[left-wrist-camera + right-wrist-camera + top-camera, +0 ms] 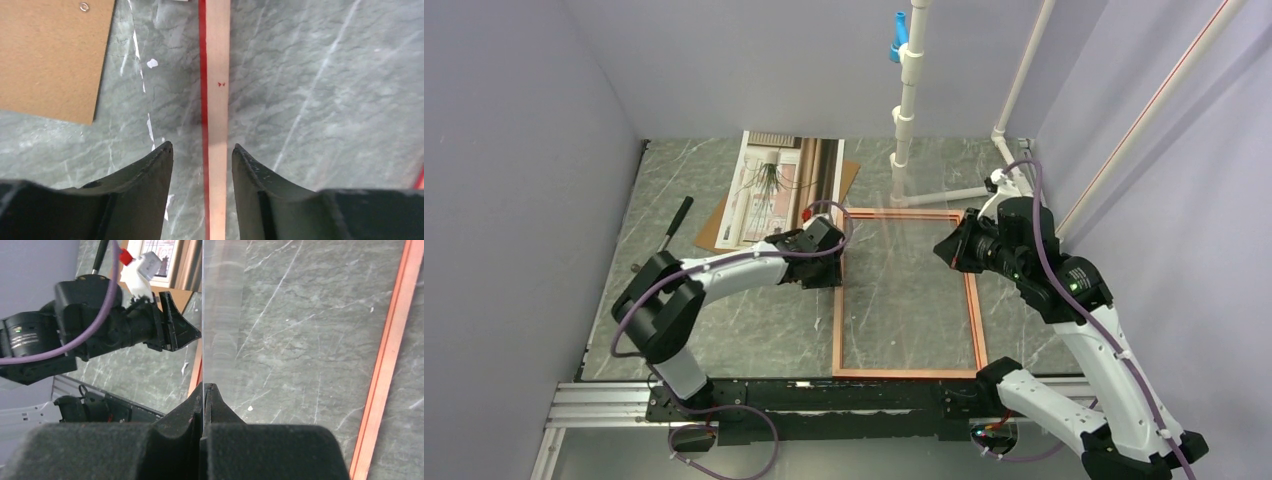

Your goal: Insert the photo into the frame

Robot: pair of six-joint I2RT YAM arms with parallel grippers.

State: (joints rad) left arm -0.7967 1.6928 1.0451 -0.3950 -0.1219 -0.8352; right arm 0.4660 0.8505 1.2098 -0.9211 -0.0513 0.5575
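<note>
The frame (837, 330) lies flat on the table with its copper-orange back up. My left gripper (835, 264) hangs over the frame's left rail (217, 75). Its fingers are open, one on each side of the rail, with a gap to the left finger (159, 165). My right gripper (205, 386) is shut on the edge of a clear pane (222, 315), which stands tilted above the frame's far half (894, 235). The frame's other rail (390, 350) lies beyond it. The photo (774, 185) lies picture-up at the back left, on the brown backing board (720, 222).
A white pipe stand (906, 110) rises at the back, right behind the frame. A black-handled tool (678, 222) lies left of the backing board (50, 55). Grey walls close in on the left, back and right. A rail with both arm bases runs along the near edge.
</note>
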